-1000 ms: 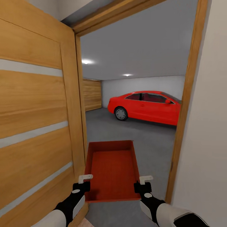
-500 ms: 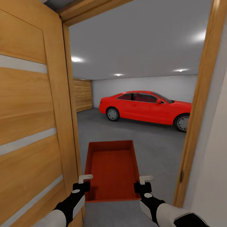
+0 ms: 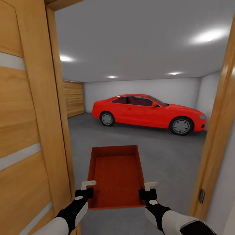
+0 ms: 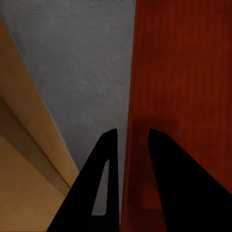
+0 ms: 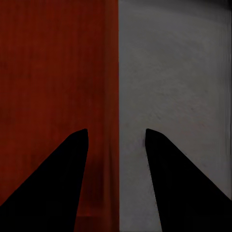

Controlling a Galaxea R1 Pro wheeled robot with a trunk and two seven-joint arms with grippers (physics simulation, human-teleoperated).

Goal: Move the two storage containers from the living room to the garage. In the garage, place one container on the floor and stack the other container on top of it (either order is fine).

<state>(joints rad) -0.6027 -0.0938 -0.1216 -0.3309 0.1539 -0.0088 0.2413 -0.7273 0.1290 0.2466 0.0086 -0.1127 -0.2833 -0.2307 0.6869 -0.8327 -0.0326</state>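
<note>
an orange-red rectangular open-topped storage container hangs above the dark grey concrete garage floor in the wooden doorway, a red car beyond. the left end effector pinches its left wall; the right end effector straddles its right wall.

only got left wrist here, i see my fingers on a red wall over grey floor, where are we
observer: At an open doorway into the garage; a red car is parked ahead across the floor.
operator: is the right arm holding too
observer: The right gripper straddles the storage container at its opposite side wall, one finger inside and one outside.
operator: room to get through
observer: The wooden door is close on your left and the door frame is on your right; the container sits between them.
</note>
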